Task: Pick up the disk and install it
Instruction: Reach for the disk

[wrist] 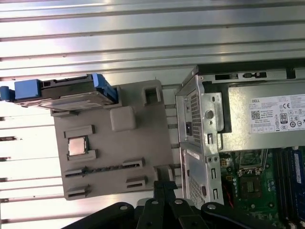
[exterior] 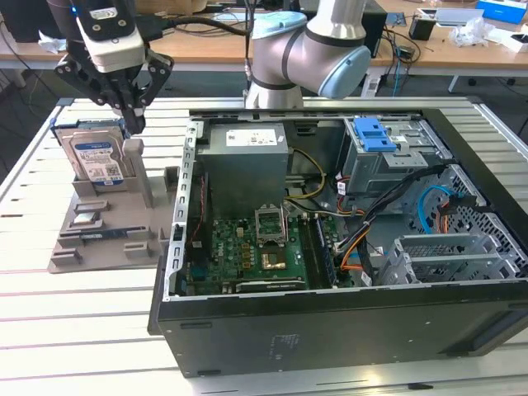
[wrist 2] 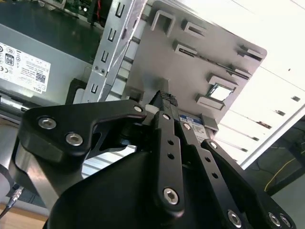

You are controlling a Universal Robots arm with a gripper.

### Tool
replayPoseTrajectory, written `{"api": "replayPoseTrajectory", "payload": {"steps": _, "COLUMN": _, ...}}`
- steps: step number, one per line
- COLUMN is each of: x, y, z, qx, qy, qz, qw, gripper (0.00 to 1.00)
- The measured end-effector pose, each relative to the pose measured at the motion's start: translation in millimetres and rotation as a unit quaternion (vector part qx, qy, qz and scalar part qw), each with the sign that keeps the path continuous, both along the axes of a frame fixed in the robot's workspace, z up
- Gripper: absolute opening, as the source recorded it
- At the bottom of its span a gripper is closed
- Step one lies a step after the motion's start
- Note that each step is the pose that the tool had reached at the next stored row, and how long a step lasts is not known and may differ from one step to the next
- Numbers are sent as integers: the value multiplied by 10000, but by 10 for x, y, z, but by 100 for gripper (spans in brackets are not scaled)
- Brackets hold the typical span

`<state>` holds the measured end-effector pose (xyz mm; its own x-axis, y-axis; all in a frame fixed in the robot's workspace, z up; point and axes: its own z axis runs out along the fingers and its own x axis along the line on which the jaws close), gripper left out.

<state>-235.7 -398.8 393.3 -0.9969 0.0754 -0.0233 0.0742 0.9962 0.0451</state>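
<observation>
While the disk [exterior: 96,158] stands on edge in its grey holder [exterior: 99,239], at nine o'clock from the open case [exterior: 330,326] in the exterior view, we see the gripper [exterior: 132,122] hovering near the disk's two o'clock corner; its fingers meet, holding nothing; the disk is not yet lifted.
</observation>
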Motion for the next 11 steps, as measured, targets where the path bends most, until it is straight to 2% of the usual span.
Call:
{"api": "replayPoseTrajectory", "payload": {"steps": 10, "x": -268, "y": 0, "z": 0, "qx": 0, "qy": 0, "qz": 0, "qw": 10000, "gripper": 11}}
{"api": "replayPoseTrajectory", "payload": {"steps": 11, "x": -320, "y": 0, "z": 0, "qx": 0, "qy": 0, "qz": 1, "qw": 10000, "gripper": 11}}
